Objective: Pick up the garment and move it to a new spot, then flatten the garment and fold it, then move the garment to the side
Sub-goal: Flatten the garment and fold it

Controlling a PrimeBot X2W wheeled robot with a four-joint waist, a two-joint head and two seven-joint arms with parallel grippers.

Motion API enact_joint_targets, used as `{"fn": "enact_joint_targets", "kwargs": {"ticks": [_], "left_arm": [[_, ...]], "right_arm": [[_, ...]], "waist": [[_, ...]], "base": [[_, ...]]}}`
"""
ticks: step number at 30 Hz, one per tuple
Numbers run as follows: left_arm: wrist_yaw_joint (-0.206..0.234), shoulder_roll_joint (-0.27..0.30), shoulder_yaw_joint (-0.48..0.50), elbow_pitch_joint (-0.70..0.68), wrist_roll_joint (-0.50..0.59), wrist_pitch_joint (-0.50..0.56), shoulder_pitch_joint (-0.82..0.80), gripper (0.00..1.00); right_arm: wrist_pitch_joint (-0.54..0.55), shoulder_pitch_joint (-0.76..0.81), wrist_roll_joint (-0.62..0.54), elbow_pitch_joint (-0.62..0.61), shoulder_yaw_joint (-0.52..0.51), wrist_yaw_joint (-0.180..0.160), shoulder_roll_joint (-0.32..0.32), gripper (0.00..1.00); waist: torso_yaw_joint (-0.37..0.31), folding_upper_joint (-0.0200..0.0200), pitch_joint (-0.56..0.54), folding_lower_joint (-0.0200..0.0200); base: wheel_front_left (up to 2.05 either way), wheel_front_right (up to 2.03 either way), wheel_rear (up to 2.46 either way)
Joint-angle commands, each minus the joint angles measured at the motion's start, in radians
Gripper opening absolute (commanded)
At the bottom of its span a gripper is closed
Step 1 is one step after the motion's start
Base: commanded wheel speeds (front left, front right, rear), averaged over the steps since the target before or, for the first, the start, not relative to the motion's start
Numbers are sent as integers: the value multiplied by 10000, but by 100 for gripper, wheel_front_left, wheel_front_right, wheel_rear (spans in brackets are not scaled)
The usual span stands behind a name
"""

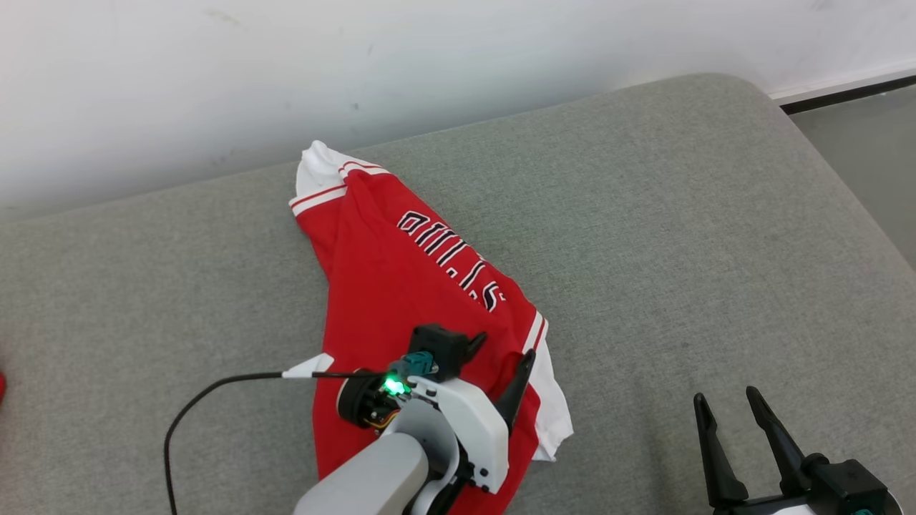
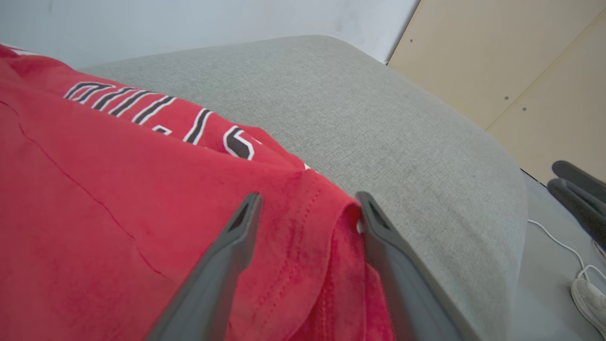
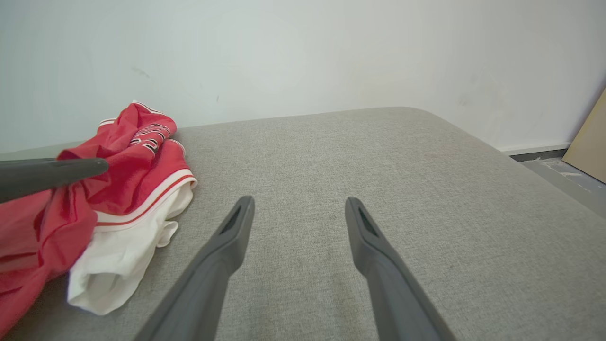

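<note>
A red garment [image 1: 401, 286] with white sleeve trim and black lettering lies crumpled on the grey cushion [image 1: 680, 236]. My left gripper [image 1: 499, 360] hovers over its near right part, open. In the left wrist view a raised red fold of the garment [image 2: 94, 189] sits between the spread fingers of the left gripper [image 2: 307, 198]. My right gripper [image 1: 726, 399] stands open over bare cushion to the garment's right, with nothing between its fingers [image 3: 236, 227]. From the right wrist, the garment [image 3: 132, 156] lies at the left with its white sleeve nearest.
A white wall [image 1: 286, 71] runs behind the cushion. The cushion's rounded right edge drops to a grey floor [image 1: 873, 157]. A black cable [image 1: 207, 390] trails from my left wrist. Beige panels [image 2: 497, 57] and a white cord [image 2: 563, 244] are beyond that edge.
</note>
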Motion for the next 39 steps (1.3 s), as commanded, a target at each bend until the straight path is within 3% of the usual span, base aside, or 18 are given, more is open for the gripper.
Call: {"fn": "enact_joint_targets", "kwargs": {"ticks": [1,2,6,11,13,14,16,18,21,24,26,28,39], "left_arm": [[-22,62,2,58,3,-51,116,100],[-38,51,-5,80,-19,-65,126,97],[-101,-21,5,108,-152,-77,155,51],[-147,-73,15,76,-249,-89,180,18],[-117,-84,36,38,-283,-140,193,28],[-116,-89,53,17,-323,-163,206,27],[-97,-82,100,-51,-380,-195,214,22],[-51,-29,175,-151,-466,-232,255,7],[-35,93,272,-322,-598,-257,314,0],[17,209,322,-450,-643,-234,382,0],[76,234,370,-545,-681,-272,443,6],[98,262,411,-625,-724,-252,502,0],[404,1188,1170,-820,-1243,-446,900,0]], "right_arm": [[7,-12,0,15,-29,-18,-12,100],[7,-18,-5,12,-23,-18,-9,100],[7,-21,-7,11,-14,-18,10,100],[7,18,-24,29,-16,-18,19,100],[7,28,-27,32,-5,-18,21,100],[7,32,-28,29,-6,-18,23,100],[7,47,-30,21,-4,-18,24,100],[7,85,-19,17,-7,-18,-2,100],[7,124,6,-8,-32,-18,-38,100],[7,142,8,-19,-41,-18,-54,100],[7,135,-6,-5,-33,-18,-51,100],[7,116,-13,2,-35,-18,-43,100],[7,189,-50,4,-69,-18,-35,100]], "waist": [[19,0,-3,0],[32,0,-6,0],[75,0,-21,0],[96,0,-52,0],[100,0,-62,0],[103,0,-66,0],[112,0,-76,0],[129,0,-97,0],[179,0,-97,0],[243,0,-96,0],[281,0,-103,0],[316,0,-113,0],[467,0,-180,0]], "base": [[0,0,0],[0,0,0],[0,0,0],[0,0,0],[0,0,0],[0,0,0],[0,0,0],[0,0,0],[0,0,0],[0,0,0],[0,0,0],[0,0,0],[0,0,0]]}}
